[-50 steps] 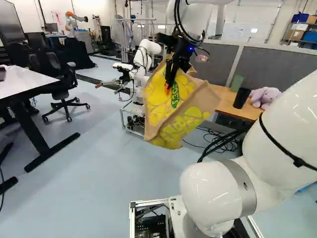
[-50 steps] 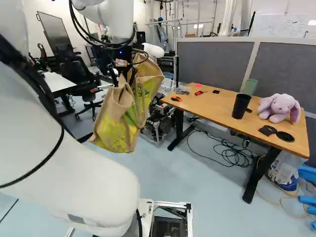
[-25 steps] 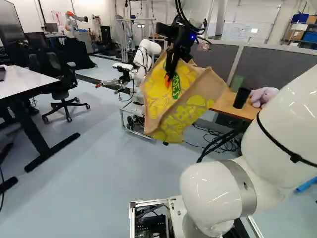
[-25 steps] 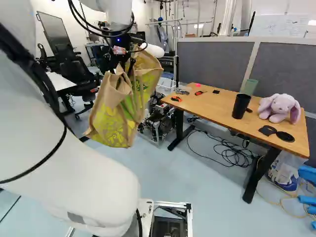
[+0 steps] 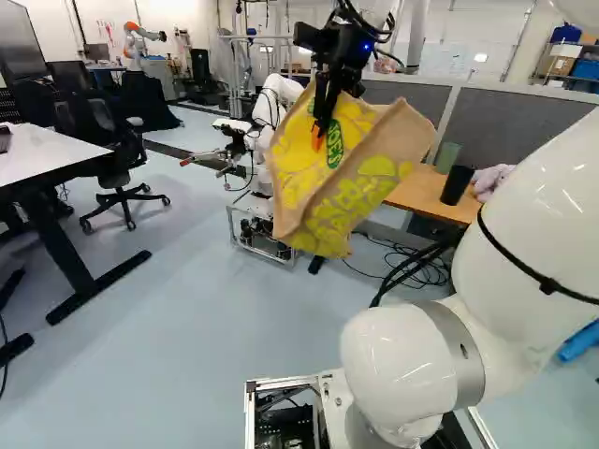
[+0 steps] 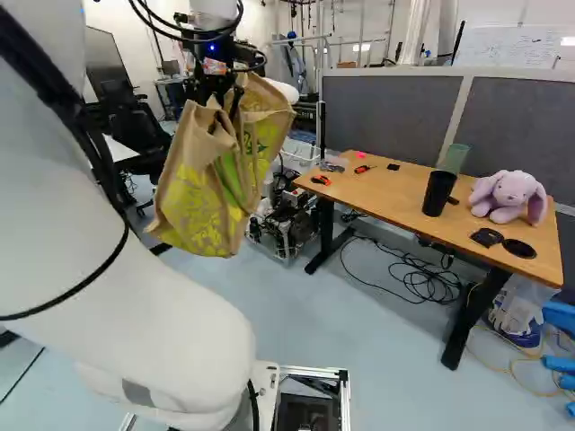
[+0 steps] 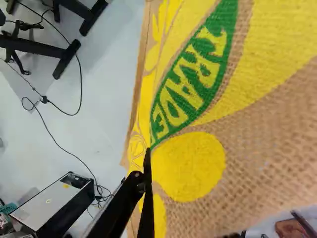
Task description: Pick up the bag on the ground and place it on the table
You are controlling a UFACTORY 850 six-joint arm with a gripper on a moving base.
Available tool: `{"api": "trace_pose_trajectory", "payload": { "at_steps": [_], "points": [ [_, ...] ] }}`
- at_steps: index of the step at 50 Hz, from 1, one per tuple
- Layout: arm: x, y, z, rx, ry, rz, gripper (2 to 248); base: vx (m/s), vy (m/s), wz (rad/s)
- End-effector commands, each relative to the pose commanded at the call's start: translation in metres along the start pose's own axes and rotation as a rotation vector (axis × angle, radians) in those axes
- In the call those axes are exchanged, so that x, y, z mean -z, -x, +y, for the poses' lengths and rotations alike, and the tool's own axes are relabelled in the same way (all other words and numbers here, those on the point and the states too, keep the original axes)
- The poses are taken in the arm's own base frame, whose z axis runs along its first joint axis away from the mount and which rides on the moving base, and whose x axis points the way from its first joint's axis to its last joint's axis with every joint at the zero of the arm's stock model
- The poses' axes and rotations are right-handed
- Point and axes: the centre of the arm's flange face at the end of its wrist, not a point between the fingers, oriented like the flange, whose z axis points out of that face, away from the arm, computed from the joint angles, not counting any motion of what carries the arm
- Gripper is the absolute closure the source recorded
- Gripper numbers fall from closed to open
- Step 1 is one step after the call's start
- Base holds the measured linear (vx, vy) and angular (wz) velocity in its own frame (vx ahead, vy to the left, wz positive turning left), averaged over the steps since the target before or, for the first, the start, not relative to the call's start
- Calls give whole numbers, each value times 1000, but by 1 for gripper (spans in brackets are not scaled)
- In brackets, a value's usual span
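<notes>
In the left base view my gripper (image 5: 323, 126) is up in the air, shut on the bag (image 5: 360, 178), a tan burlap one with yellow and green print. The bag (image 6: 202, 184) hangs tilted off the floor, left of the wooden table (image 6: 382, 184) in the right base view. Seen from the wrist, the gripper (image 7: 148, 168) has one black finger pressed against the bag (image 7: 193, 163); the cloth hides the other. The bag and table stand apart.
The wooden table bears a black cup (image 6: 438, 193), a green cup (image 6: 454, 159), a purple plush rabbit (image 6: 509, 196) and small tools. Another robot (image 5: 267, 117) stands behind the bag. A white table (image 5: 47, 154) is at the left, and cables (image 6: 418, 274) lie under the wooden table.
My arm has lifted the gripper and the held bag a little; both have drifted rightward in the left base view and slightly leftward in the right one. The base has stayed still.
</notes>
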Motion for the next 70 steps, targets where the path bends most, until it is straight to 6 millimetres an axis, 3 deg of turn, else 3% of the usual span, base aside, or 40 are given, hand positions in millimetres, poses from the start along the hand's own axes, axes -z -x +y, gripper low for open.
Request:
{"api": "trace_pose_trajectory", "payload": {
  "at_steps": [12,38,70],
  "points": [
    [15,-4,-3,8,-2,-4,228,0,0,0],
    [17,-5,-3,9,-3,-4,228,9,-1,-7],
    [17,-5,-3,9,-3,-4,228,8,-53,-265]
  ]
}}
